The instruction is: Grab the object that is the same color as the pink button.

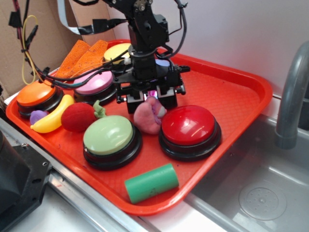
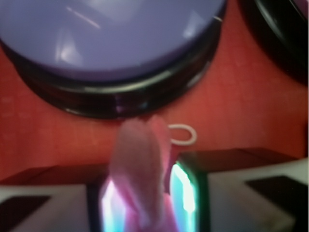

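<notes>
At the centre of the exterior frame the gripper (image 1: pixel 147 98) is down over the bunny (image 1: pixel 148 116), which lies on the red tray (image 1: pixel 231 96) between the green button (image 1: pixel 111 137) and the red button (image 1: pixel 189 128), below the pink button (image 1: pixel 94 83) at upper left. In the wrist view the fingers (image 2: pixel 186 191) stand either side of the bunny's ears (image 2: pixel 140 169), apparently closed on them, with the white loop (image 2: pixel 183 134) just beyond and the lavender button (image 2: pixel 116 43) filling the top of the frame. The hold seems to be on the ears alone, not the body. Soft plush compresses, so the ears could slide out when lifted, or the body could snag against the red button beside it.
</notes>
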